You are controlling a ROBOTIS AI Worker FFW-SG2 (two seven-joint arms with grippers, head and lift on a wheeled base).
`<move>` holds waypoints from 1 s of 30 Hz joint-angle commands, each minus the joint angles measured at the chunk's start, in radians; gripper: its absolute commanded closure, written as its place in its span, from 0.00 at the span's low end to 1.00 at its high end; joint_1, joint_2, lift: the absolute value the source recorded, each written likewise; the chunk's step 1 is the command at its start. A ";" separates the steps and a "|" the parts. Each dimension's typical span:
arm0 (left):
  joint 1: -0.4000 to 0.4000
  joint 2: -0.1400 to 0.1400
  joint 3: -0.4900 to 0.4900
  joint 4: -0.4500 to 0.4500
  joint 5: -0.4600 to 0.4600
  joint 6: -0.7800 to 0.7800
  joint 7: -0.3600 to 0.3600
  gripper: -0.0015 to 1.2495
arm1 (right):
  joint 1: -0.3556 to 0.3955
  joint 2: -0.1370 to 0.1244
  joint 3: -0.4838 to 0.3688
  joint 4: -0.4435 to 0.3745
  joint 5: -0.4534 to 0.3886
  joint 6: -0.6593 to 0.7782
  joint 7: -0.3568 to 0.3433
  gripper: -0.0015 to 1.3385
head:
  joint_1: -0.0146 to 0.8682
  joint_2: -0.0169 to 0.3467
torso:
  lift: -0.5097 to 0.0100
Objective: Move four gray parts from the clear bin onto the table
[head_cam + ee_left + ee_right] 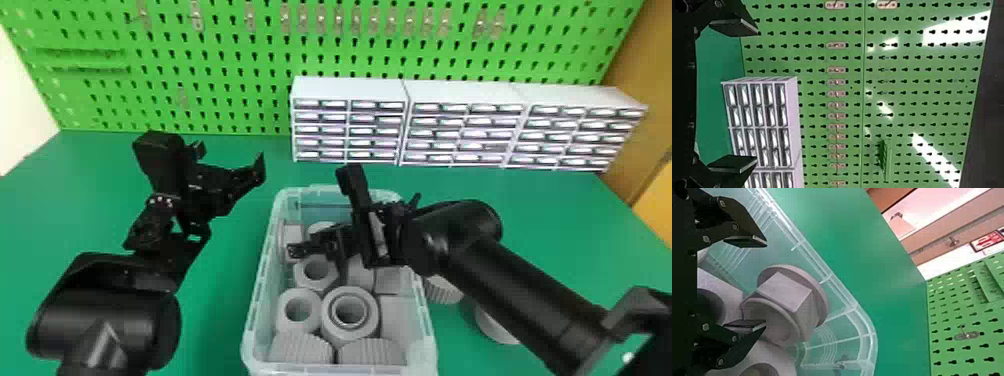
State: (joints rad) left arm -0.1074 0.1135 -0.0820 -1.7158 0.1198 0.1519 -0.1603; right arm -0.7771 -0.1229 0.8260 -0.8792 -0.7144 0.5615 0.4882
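My right gripper [319, 264] is over the far-left portion of the clear bin [252, 320], open. In the right wrist view this gripper [766, 283] has a hex-sided gray part [785, 290] with a round flange in front of it; one finger overlaps that part's round opening, and contact cannot be told. Several gray parts fill the bin, among them a ringed one [327, 320] near its middle. Two more, a ribbed part [442, 291] and a rounded part [495, 327], are on the table right of the bin. My left gripper [230, 201] hangs left of the bin, open; in its wrist view this gripper [756, 96] holds nothing.
Drawer cabinets [350, 90] stand at the back of the green table [220, 320], before a green pegboard [240, 60]. The right forearm [530, 290] crosses above the table on the right, partly over the parts there. The bin's walls rise around the gray parts.
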 commanded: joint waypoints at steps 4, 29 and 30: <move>-0.002 -0.001 -0.002 -0.001 0.000 0.000 -0.001 0.11 | -0.010 0.008 0.044 0.019 -0.037 -0.042 -0.011 0.40 | 0.79 0.12 | 0.89; -0.008 -0.003 -0.007 0.001 0.000 0.000 -0.002 0.11 | -0.022 0.009 0.105 0.100 -0.086 -0.124 -0.028 0.40 | 0.79 0.12 | 0.89; -0.008 -0.003 -0.007 0.001 0.000 0.000 -0.001 0.11 | -0.024 0.009 0.114 0.100 -0.092 -0.126 -0.030 0.40 | 0.79 0.12 | 0.89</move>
State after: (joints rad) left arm -0.1150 0.1108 -0.0877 -1.7149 0.1196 0.1518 -0.1613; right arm -0.7950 -0.1139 0.9177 -0.7818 -0.7933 0.4432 0.4624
